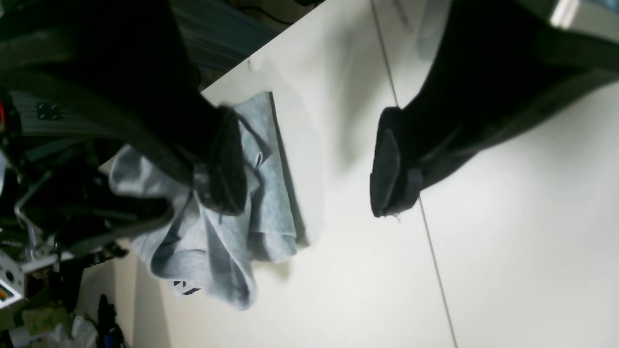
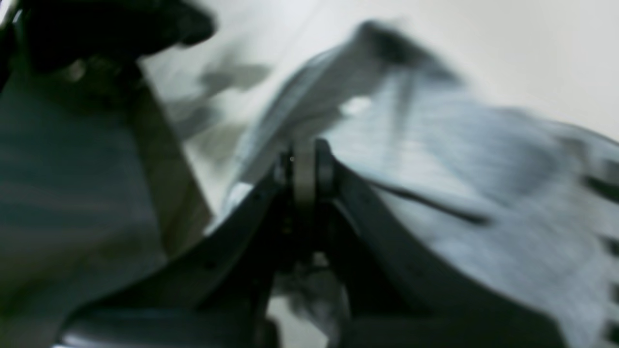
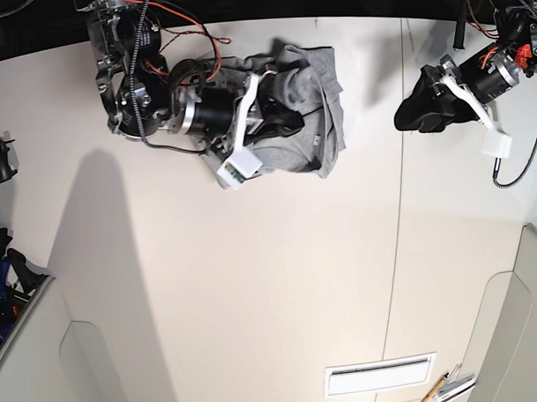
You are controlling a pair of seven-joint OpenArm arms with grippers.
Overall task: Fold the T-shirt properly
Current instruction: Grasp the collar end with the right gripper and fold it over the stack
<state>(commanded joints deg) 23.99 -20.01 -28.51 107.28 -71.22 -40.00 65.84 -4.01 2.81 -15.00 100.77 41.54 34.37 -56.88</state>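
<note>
See the grey T-shirt (image 3: 308,151) bunched in uneven folds on the white table (image 3: 254,281), towards the top of the base view. Find it beneath and around the fingertips of the right gripper (image 3: 283,121), with cloth spreading to both sides and a loose section reaching towards the left gripper (image 3: 424,112). Notice fabric close against the right gripper's tips in the right wrist view, with the fingers brought together. Cannot tell for certain through the blur there whether any cloth is pinched between them.

Look to the left gripper for parted fingers, held wide with nothing between them, over bare tabletop and well apart from the T-shirt in the base view. In the left wrist view, find the cloth past one finger, partly hidden behind it, with a straight edge lying along the table and a rumpled flap beside it. Spot a bit of black lettering (image 1: 186,289) low on the T-shirt, and a small white tag (image 2: 356,105) among the folds in the right wrist view.
</note>
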